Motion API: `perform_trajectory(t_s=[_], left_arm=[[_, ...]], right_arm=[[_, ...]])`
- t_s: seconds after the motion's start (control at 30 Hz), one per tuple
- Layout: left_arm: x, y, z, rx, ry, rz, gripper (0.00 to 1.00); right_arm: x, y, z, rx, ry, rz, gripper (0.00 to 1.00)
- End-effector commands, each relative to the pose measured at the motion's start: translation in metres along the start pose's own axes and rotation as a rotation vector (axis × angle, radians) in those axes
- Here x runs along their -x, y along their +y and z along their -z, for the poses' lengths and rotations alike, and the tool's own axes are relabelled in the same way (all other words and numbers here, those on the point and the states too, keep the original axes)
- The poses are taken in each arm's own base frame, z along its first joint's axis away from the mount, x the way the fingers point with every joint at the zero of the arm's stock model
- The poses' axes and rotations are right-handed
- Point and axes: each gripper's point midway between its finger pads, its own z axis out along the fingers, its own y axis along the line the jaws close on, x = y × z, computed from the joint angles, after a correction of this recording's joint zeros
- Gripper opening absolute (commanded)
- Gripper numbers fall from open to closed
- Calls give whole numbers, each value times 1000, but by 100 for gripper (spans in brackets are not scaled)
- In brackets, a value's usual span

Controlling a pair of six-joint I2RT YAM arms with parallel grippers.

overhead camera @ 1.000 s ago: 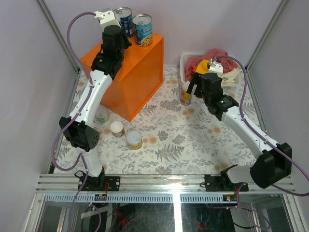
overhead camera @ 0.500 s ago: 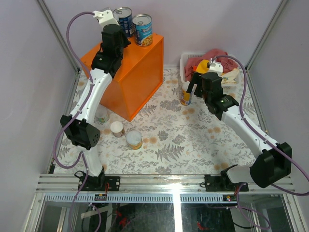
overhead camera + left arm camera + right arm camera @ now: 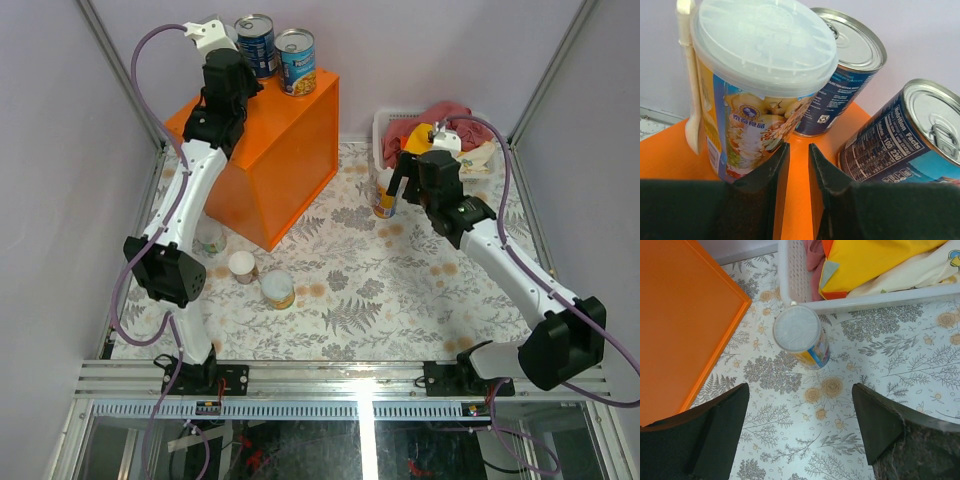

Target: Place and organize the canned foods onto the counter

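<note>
The orange cabinet [image 3: 292, 150] stands at the far-left corner of the worktop [image 3: 400, 290]. Two blue cans [image 3: 257, 42] with silver tops stand upright along the far edge of its top, close together. Just beside them on the same top stands a clear-lidded cup [image 3: 760, 75] with a yellow and blue label and a pale spoon [image 3: 690, 100] fixed to its side. The left claw [image 3: 797, 150] hangs near this cup, its jaws drawn nearly together with only a thin slit between them and nothing in it. At the far-right corner sits the white basket [image 3: 865, 300] of red and yellow cloths [image 3: 875, 260]. A lidded can [image 3: 800, 335] stands upright on the worktop, just beside the basket's near-left corner. The right claw [image 3: 799, 395] hovers above the worktop near it, jaws spread wide and holding nothing. Toward the left edge, in front of the cabinet, three more cans stand on the worktop: a white-topped can [image 3: 242, 265], a yellow-labelled can [image 3: 278, 288] and a pale one [image 3: 210, 238] close to the left arm.
</note>
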Motion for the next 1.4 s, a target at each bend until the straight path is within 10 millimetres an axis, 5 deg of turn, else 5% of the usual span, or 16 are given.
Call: perform_trajectory(t_s=[0.0, 0.3, 0.4, 0.57, 0.77, 1.0, 1.37], left_arm=[[16, -4, -7, -27, -50, 42, 20], [12, -39, 25, -163, -31, 98, 26], [6, -63, 52, -211, -24, 74, 33], [-7, -99, 110, -319, -4, 38, 61], [-34, -118, 177, -429, 57, 11, 73], [-65, -123, 241, -550, 98, -13, 75], [-116, -118, 286, -625, 153, -77, 75]], right_arm=[[27, 1, 21, 25, -63, -16, 91], [7, -8, 13, -9, -12, 36, 94], [3, -9, 8, -15, -6, 40, 95], [0, -10, -3, -32, -1, 57, 99], [-15, -7, -23, -39, 41, 77, 100], [-23, -2, -49, -50, 69, 101, 100], [-20, 12, -77, -33, 65, 108, 100]])
